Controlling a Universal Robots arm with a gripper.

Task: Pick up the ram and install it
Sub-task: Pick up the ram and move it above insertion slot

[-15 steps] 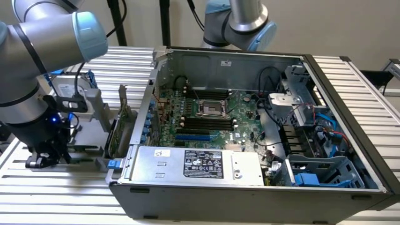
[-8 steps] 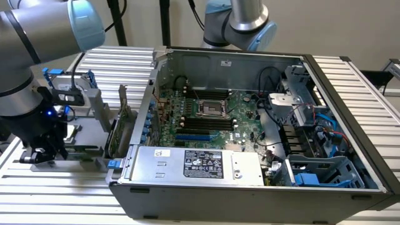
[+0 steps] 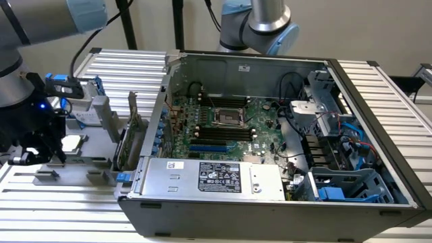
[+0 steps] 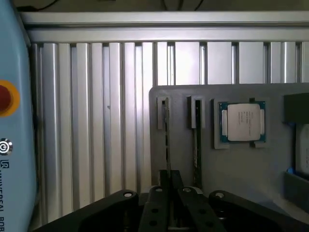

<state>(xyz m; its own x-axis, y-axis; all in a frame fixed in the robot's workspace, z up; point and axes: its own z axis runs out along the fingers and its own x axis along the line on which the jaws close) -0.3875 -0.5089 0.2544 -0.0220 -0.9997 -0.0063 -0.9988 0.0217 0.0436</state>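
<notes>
The ram [image 4: 167, 140] is a thin dark stick held on edge above the grey holder [image 4: 270, 164]. My gripper [image 4: 170, 182] sits over its near end, with the black fingers [image 4: 157, 193] pressed against both sides of the stick, which is lifted out of its slot. A second stick of the same kind [image 4: 197, 140] stands in the neighbouring slot. In the exterior view my gripper [image 3: 48, 151] hangs low over the holder [image 3: 74, 163] at the exterior view's left, beside the open computer case [image 3: 270, 212]. The black memory slots [image 3: 223, 132] lie on the motherboard inside.
A square silver processor chip [image 4: 242, 122] lies in the holder beyond the sticks. An upright green expansion card [image 3: 131, 136] stands between holder and case. A blue pendant with a red button [image 4: 12, 121] borders the ribbed aluminium table [image 4: 96, 121]. A power supply [image 3: 216, 177] fills the case front.
</notes>
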